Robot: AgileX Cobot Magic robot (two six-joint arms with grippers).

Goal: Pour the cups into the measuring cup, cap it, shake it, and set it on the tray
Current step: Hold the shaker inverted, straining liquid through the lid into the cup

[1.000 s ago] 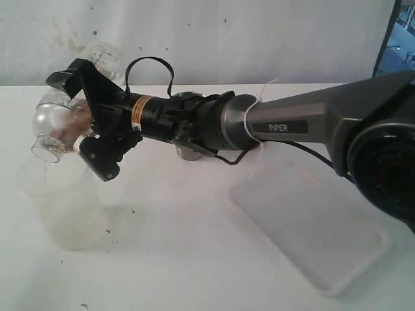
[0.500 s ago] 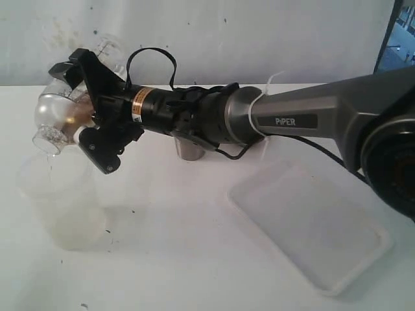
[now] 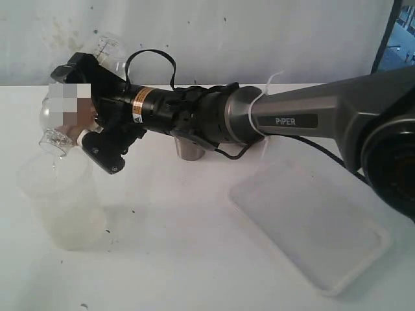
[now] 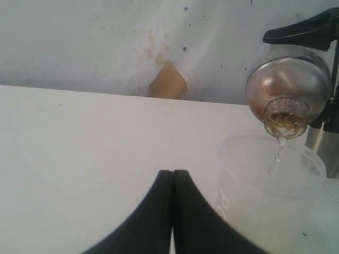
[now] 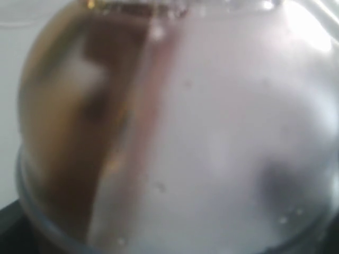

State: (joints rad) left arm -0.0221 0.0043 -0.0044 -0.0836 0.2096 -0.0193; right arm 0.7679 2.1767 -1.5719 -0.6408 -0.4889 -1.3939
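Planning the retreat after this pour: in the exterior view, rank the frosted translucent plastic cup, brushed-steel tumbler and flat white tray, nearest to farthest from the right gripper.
1. Frosted translucent plastic cup: left side, just below the right gripper, which holds the tilted clear measuring cup.
2. Brushed-steel tumbler: mid-table, behind the arm.
3. Flat white tray: right side, farthest.
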